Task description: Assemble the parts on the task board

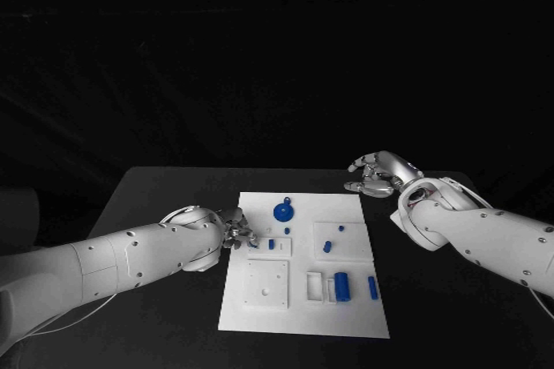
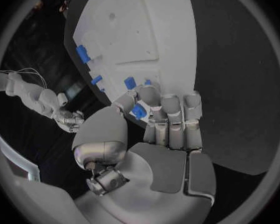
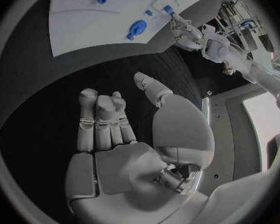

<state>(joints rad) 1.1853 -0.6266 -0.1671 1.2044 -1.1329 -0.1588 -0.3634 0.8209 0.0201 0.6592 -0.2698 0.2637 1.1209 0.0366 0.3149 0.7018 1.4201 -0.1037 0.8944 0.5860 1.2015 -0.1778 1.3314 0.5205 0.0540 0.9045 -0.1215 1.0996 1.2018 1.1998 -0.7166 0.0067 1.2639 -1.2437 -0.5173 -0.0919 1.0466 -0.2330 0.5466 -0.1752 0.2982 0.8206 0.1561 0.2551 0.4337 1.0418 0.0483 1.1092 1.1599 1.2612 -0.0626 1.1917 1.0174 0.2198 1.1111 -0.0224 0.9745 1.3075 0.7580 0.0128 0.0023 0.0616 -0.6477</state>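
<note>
The board [image 1: 303, 265] lies in the middle of the table [image 1: 162, 193], and the job looks only partly done. A round blue part [image 1: 283, 213] sits near the board's far edge, a short peg [image 1: 327, 245] lies loose toward the right side, and near the front a cylinder [image 1: 343, 286] and a slim bar [image 1: 371, 286] lie beside white holders. Whether those are already seated or merely resting, I cannot tell. Several pieces seem to await placing, so I judge the work to be somewhere in its middle.

The left hand [image 1: 234, 231] is at the board's left edge. From its wrist, the fingers [image 2: 171, 115] are curled in side by side with the thumb brought against them, pinching a small blue part [image 2: 139, 110] just over the board's edge, close to other blue pieces [image 2: 130, 82] standing there. It looks ready to set that part in.

The right hand [image 1: 379, 175] hangs over bare table beyond the board's far right corner, well apart from the parts. Its fingers [image 3: 101, 119] are partly curled and close together, the thumb held off to one side, and it holds and touches nothing.
</note>
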